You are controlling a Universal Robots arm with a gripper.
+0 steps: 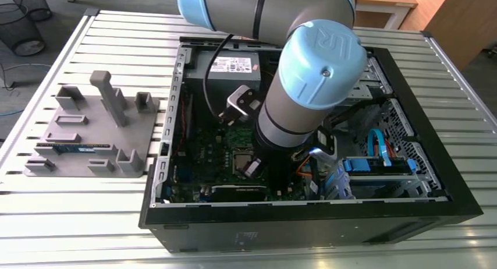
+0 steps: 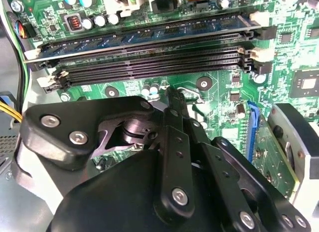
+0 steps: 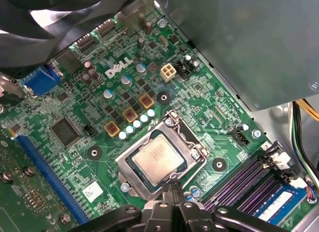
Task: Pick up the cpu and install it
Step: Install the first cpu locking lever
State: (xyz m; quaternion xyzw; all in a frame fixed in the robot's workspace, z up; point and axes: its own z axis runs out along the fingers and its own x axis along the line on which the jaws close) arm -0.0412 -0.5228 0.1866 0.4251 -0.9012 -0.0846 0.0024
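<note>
Lying flat in the metal-framed socket (image 3: 188, 138) on the green motherboard (image 3: 99, 112), the cpu (image 3: 158, 161) shows its silver top. The gripper (image 3: 172, 187) hangs just beside the socket's edge, fingers drawn narrow and together, holding nothing; contact cannot be determined. In the exterior view, the arm (image 1: 306, 82) reaches down into the open computer case (image 1: 311, 222).

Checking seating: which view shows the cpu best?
The first wrist view: the cpu lies plainly visible in its socket. The exterior view shows it small, beside the arm. The second wrist view faces the memory slots.
</note>
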